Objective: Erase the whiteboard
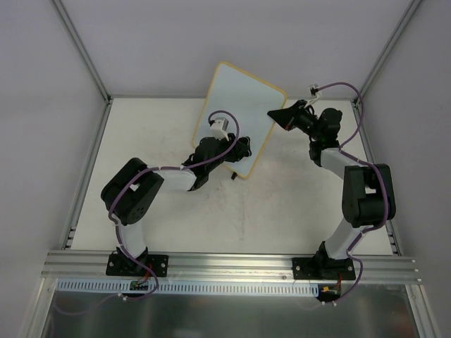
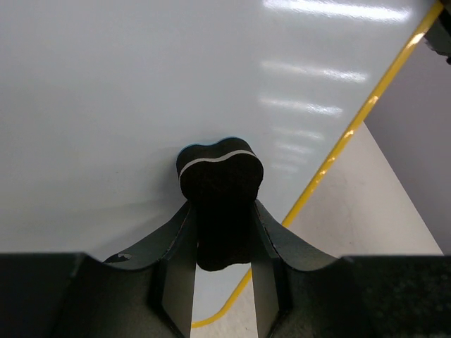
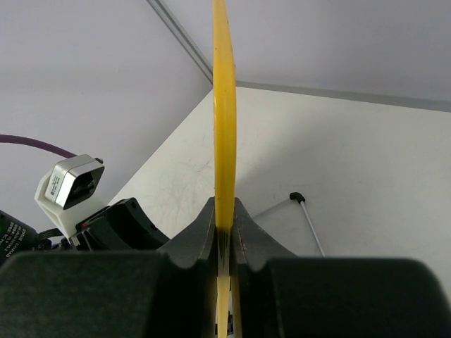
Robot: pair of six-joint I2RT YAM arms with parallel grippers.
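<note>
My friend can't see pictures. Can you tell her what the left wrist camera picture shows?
The left gripper pinches a black eraser between its two dark fingers, holding it against a shiny whiteboard that fills most of the picture. The board's yellow rim slants down the right side, with pale table beyond it.

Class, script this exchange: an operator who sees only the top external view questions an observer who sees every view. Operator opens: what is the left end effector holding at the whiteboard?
Observer: The left end effector is shut on a small black eraser, its end against the whiteboard.
Operator: And the right one?
Observer: The right end effector is shut on the yellow rim, seen edge-on.
Operator: Any marks near the eraser?
Observer: None show in the left wrist view.
</note>
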